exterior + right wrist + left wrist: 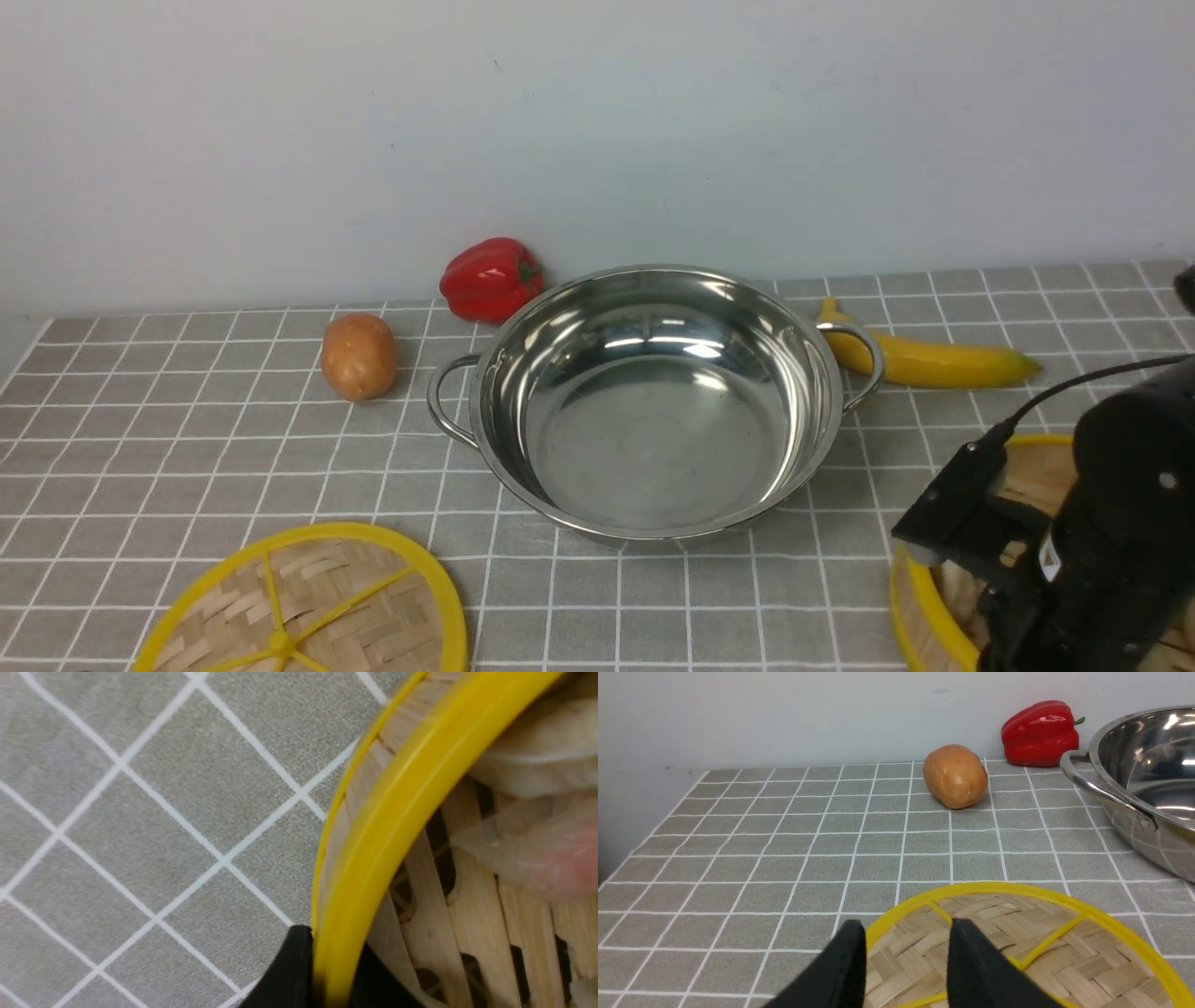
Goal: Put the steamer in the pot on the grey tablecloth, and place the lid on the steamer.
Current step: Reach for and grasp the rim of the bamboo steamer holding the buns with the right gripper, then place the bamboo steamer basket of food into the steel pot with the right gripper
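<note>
The right hand is closed on the yellow rim of the steamer.
The steamer stands on the grey tablecloth, right of the pot. The left hand hangs open above the lid.

The right arm is glossy black and bulky, with a boxy black block, a thin black cable, a small white label marked orange and one pale screw. The left gripper has two matte black tapered fingers.
</note>
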`<state>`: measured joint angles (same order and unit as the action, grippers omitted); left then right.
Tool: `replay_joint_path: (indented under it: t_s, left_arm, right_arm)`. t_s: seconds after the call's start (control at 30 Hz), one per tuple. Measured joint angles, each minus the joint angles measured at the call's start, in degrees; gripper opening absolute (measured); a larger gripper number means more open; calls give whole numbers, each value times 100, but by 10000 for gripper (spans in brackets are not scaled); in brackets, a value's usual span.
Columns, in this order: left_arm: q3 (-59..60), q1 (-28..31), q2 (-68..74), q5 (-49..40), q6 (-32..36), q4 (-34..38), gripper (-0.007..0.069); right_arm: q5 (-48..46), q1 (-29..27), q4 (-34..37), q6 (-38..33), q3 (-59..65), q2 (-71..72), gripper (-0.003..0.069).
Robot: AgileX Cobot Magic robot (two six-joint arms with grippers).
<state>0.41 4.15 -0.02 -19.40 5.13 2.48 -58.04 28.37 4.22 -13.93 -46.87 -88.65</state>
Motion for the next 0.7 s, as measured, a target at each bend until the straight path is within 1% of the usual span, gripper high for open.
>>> replay_joint_path:
  t_s: [0.1,0.17,0.3,0.37,0.57,0.63,0.7]
  left_arm:
    - [0,0,0,0,0,0,243]
    - [0,0,0,0,0,0,243]
    - [0,0,0,0,0,0,243]
    - [0,0,0,0,0,0,243]
    - [0,0,0,0,0,-6,243]
    - [0,0,0,0,0,-6,243]
    - [0,0,0,0,0,-6,243]
  right_arm:
    - [-315,0,12,-1,-167,43,62]
    - [-706,0,-16,75,-343,68,62]
    - [-906,0,-121,176,-394,200,64]
    - [-1115,0,-304,238,-413,421,64]
    - [-1244,5,-768,399,-419,788,64]
    - [-1273,5,-869,363,-496,899,64]
    - [-1373,5,-862,214,-858,962,64]
